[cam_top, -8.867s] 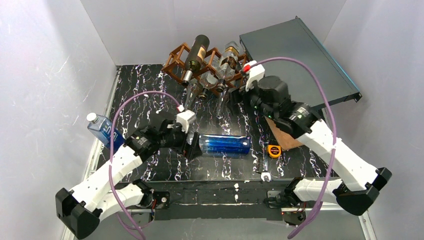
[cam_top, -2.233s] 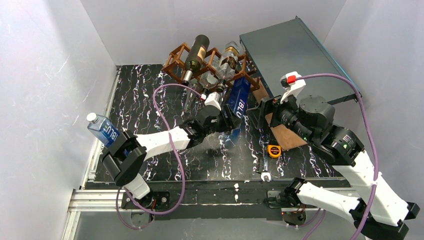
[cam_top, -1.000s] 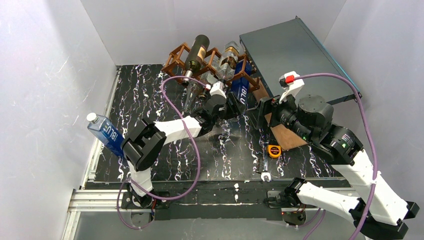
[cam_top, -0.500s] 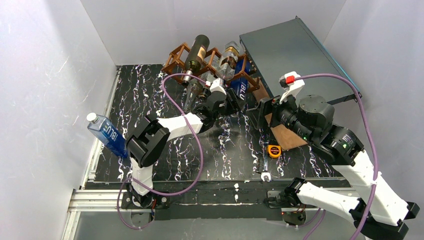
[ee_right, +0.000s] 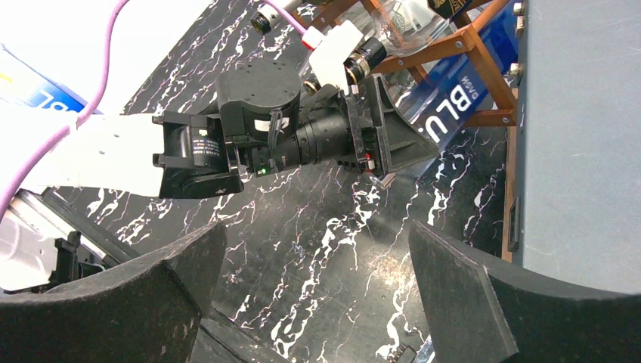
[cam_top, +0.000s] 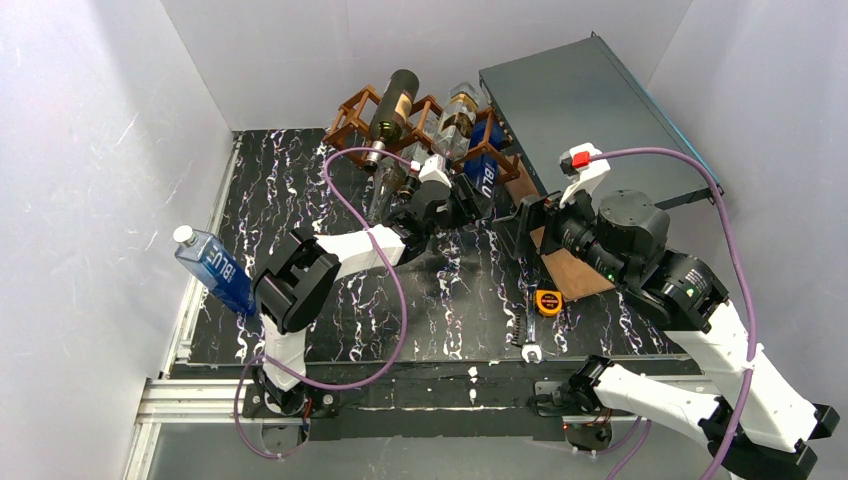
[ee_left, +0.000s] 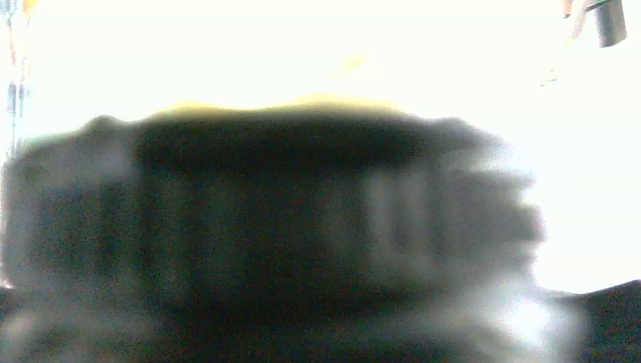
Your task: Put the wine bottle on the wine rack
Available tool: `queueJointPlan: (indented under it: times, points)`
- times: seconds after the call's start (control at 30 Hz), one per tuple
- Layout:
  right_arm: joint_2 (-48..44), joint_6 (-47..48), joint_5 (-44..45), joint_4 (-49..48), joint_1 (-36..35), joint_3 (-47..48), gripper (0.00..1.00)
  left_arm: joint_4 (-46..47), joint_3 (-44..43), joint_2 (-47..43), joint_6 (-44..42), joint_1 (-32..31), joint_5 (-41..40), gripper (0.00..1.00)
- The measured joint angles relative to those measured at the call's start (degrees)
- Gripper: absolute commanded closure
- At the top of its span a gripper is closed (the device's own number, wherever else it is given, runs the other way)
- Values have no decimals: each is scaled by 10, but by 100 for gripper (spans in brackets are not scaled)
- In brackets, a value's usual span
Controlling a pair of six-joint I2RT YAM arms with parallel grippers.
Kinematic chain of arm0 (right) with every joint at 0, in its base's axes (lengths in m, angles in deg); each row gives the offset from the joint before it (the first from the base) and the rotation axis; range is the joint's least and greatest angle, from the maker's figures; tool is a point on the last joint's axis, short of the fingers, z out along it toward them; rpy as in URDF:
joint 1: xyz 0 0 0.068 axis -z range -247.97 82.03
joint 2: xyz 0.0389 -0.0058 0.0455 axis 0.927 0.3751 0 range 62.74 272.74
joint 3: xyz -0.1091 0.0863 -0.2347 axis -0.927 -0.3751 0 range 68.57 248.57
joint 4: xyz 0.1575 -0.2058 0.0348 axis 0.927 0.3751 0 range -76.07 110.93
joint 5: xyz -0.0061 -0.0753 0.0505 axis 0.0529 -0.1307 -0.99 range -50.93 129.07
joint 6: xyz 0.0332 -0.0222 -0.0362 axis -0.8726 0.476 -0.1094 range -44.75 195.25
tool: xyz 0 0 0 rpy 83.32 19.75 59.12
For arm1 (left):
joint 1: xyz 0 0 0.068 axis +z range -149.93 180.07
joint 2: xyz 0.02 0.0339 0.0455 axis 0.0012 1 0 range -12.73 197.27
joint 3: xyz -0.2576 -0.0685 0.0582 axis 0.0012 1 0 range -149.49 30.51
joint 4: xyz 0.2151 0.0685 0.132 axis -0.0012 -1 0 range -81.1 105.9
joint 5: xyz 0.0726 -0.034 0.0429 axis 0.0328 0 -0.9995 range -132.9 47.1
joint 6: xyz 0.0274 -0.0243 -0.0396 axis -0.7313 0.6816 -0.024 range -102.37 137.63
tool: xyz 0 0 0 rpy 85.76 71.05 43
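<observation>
The reddish-brown lattice wine rack (cam_top: 345,112) stands at the back of the table and also shows in the right wrist view (ee_right: 423,53). A blue wine bottle marked BLU (cam_top: 483,175) lies slanted in the rack's right-end opening, also seen in the right wrist view (ee_right: 453,113). My left gripper (cam_top: 466,197) is at its near end, shut on it. The left wrist view is filled by a blurred dark ridged cap (ee_left: 302,219). My right gripper (cam_top: 515,225) hangs open and empty over the table, right of the left gripper, its fingers (ee_right: 484,302) wide apart.
A dark bottle (cam_top: 393,105) and a clear bottle (cam_top: 458,115) lie on the rack. A large dark grey panel (cam_top: 590,100) leans at the back right. A second blue bottle (cam_top: 212,265) stands at the left edge. A wooden board (cam_top: 570,280) and a tape measure (cam_top: 547,300) lie right of centre.
My left arm has lifted the blue bottle off the table and pushed it away into the rack's right-end opening. The right arm pulled back earlier and has stayed still for the last two seconds.
</observation>
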State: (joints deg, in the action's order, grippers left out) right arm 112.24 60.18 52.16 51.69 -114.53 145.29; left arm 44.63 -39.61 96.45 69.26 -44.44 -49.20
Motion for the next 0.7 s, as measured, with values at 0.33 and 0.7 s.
queueJointPlan:
  times: [0.33, 0.7]
  points:
    - [0, 0, 0, 0, 0, 0, 0, 52, 0, 0, -1, 3, -1, 25]
    - [0, -2, 0, 0, 0, 0, 0, 71, 32, -17, 3, 10, 8, 7]
